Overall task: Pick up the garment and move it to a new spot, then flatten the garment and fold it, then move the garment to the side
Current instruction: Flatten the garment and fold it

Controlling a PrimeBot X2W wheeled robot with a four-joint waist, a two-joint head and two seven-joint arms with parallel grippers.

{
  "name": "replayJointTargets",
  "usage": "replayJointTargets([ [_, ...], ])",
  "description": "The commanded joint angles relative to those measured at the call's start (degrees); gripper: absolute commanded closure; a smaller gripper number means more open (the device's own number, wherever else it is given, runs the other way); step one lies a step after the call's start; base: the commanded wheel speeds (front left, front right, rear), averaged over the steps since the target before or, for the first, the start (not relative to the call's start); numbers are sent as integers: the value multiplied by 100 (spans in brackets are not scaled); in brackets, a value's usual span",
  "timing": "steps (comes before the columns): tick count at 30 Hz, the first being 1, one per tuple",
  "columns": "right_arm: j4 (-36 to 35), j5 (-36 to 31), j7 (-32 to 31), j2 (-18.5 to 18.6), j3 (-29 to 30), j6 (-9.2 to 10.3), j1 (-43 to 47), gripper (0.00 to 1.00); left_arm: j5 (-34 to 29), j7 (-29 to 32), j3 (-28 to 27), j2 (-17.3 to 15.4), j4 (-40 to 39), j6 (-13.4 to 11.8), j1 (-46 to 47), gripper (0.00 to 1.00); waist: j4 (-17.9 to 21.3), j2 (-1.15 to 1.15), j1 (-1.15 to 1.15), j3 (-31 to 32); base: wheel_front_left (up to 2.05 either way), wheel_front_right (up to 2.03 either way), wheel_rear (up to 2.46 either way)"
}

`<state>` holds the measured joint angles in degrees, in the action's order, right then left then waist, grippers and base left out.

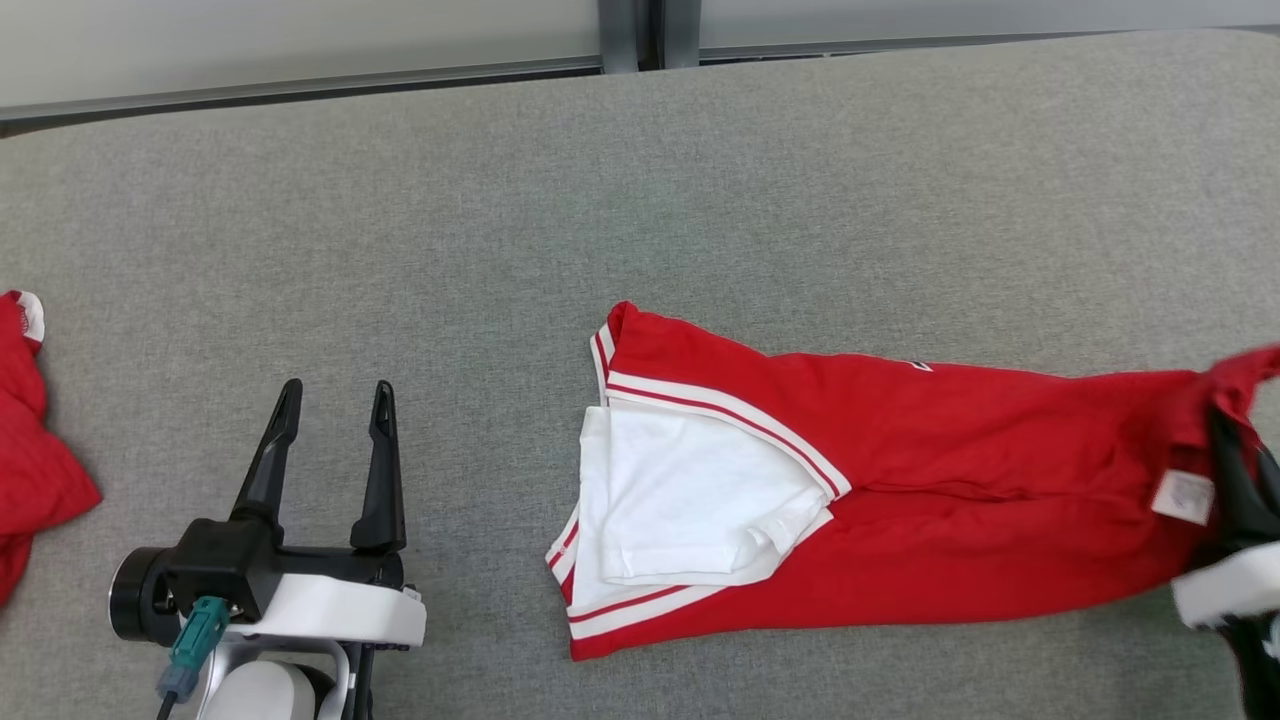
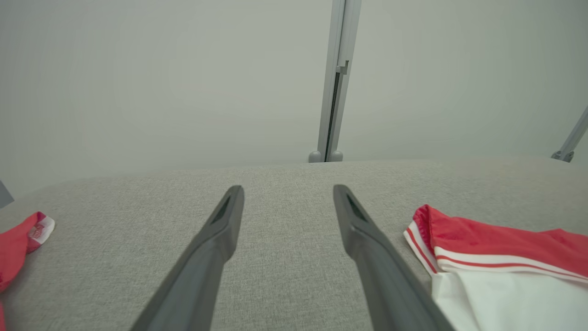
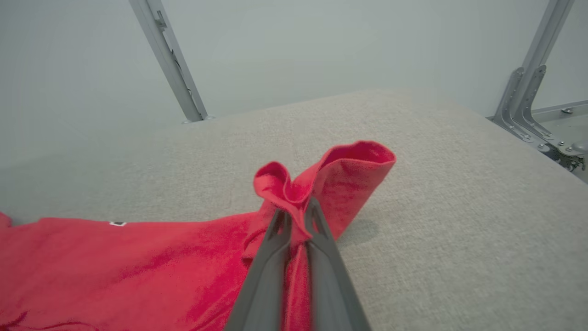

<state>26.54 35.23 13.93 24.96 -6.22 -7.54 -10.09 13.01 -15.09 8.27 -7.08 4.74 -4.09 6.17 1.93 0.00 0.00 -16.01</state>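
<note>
The garment (image 1: 900,480) is red with white striped trim and a white inner panel. It lies stretched across the grey table (image 1: 600,180), from centre to the right edge of the head view. My right gripper (image 3: 296,216) is shut on a bunched fold at the garment's (image 3: 138,266) right end and lifts it slightly off the surface; in the head view this gripper (image 1: 1235,450) sits at the far right. At the lower left my left gripper (image 1: 335,400) stands open over bare table, nothing between its fingers. Its wrist view shows the gripper (image 2: 287,191) with the garment's striped end (image 2: 482,248) to the right.
A second red cloth (image 1: 30,450) lies at the table's left edge, also seen as a red cloth (image 2: 18,248) in the left wrist view. A metal post (image 1: 640,30) and pale wall stand behind the table. A metal bracket (image 3: 528,105) sits off the right end.
</note>
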Motion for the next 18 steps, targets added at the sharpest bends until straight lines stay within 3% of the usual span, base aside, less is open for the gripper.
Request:
replayJointTargets([
  [1,-600,-14,-249,-153,-185,8,-109,100,-46,-9,-40,2,4,37,-37,0,38,0,0,35,0,0,0],
  [4,-1156,-82,-568,-328,-383,7,-148,100,-42,-8,-62,17,7,50,-55,0,56,0,0,56,0,0,0],
  [10,-2270,12,-1391,-1243,-1271,6,-278,100,-81,-8,-23,104,74,142,-14,0,-60,0,0,126,0,0,0],
  [14,-2216,184,-1580,-1806,-2069,6,-419,100,-96,-8,28,166,114,190,38,0,-242,0,0,145,0,0,0],
  [18,-1707,371,-1535,-2028,-2808,6,-624,100,-114,-8,82,240,168,203,64,0,-462,0,0,135,0,0,0],
])
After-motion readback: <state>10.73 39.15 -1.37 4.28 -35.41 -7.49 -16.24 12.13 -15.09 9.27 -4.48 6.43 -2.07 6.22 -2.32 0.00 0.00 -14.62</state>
